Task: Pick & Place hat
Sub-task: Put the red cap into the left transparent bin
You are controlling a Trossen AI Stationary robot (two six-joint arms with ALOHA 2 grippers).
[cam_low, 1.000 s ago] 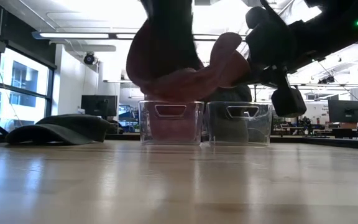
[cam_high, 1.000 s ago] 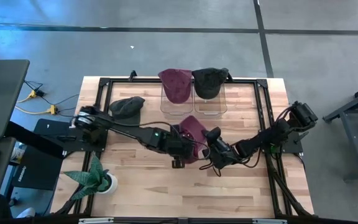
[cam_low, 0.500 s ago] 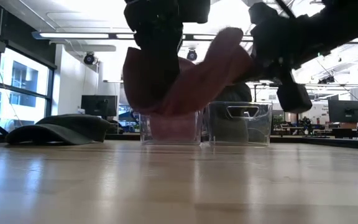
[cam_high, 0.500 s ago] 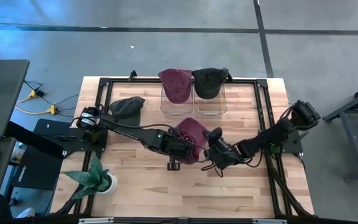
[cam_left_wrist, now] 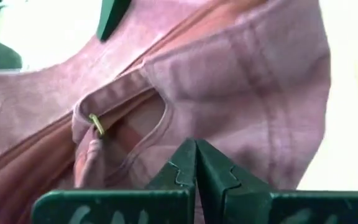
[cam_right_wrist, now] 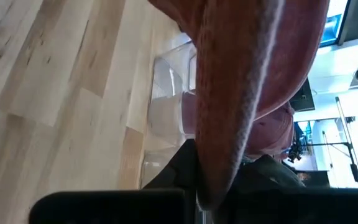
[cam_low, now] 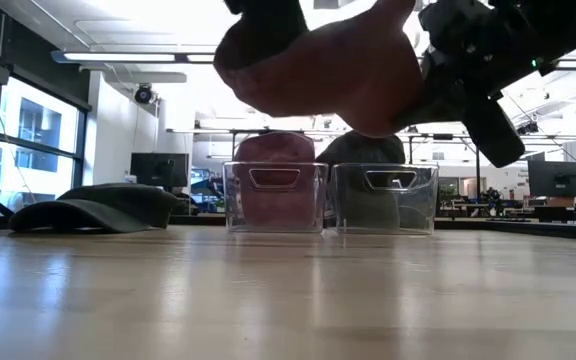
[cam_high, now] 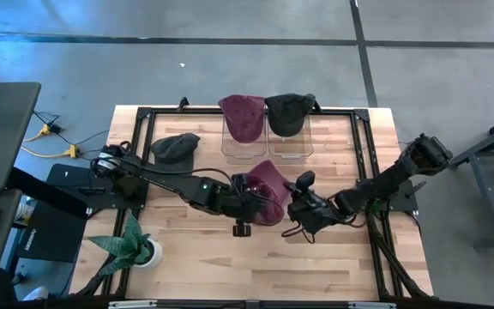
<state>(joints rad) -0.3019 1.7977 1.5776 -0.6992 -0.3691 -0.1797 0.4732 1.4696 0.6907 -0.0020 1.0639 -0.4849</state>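
Note:
A maroon cap (cam_high: 265,178) hangs in the air over the table's middle, held between both grippers. In the low view the maroon cap (cam_low: 333,65) is well above the table. My left gripper (cam_high: 250,198) is shut on its left side, and my right gripper (cam_high: 291,199) is shut on its right side. At the far edge stand two clear bins: the left bin (cam_high: 240,144) holds another maroon cap (cam_high: 241,116), the right bin (cam_high: 288,144) a dark cap (cam_high: 289,112). A third, dark cap (cam_high: 174,148) lies flat on the table at far left. My left gripper (cam_left_wrist: 196,169) pinches the cap's back edge (cam_left_wrist: 185,134) just beside the strap opening with its brass buckle (cam_left_wrist: 96,124); how many layers I cannot tell. The cap is lifted clear of the table. My right gripper (cam_right_wrist: 207,190) pinches the edge of the cap's stiff brim (cam_right_wrist: 225,155) between its two fingers. The brim stands edge-on in the hold, and the cap spreads away from the fingers, clear of the table.
A potted plant (cam_high: 132,249) stands at the table's near left corner. The black frame rail (cam_high: 369,163) runs along the table's sides. The bare wood (cam_high: 230,257) near the front edge is open. A monitor and cables sit left of the table.
Both grippers have risen, carrying the maroon cap up with them. In the low view it hung in front of the bins a second ago and now sits above their rims. The cap has also tipped, so its crown faces down more broadly.

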